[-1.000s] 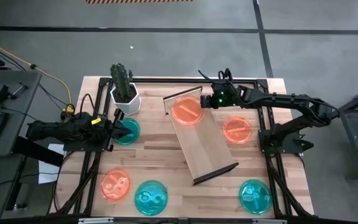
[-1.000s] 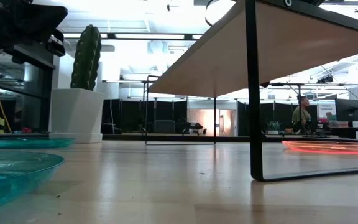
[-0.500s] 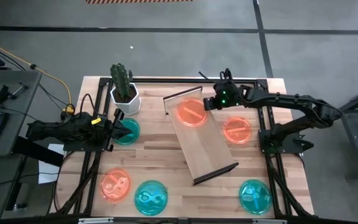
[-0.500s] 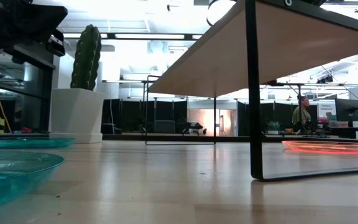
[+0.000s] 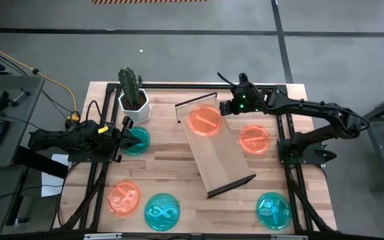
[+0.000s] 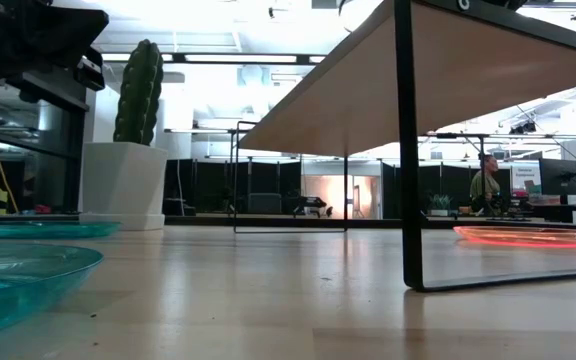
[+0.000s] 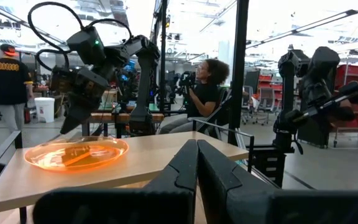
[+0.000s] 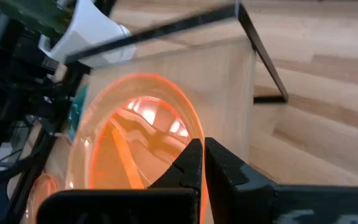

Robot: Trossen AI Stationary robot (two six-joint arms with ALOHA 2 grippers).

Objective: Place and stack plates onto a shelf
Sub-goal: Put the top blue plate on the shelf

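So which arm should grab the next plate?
Probably the left. The left gripper sits right beside a teal plate on the table, while the right gripper is up by the orange plate on the shelf.

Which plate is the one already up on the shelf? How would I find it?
Find the long light-wood shelf lying slantwise in the middle of the table. At its far end, near the potted cactus, sits one orange plate. It is the only plate raised on the board; the five others lie down on the tabletop.
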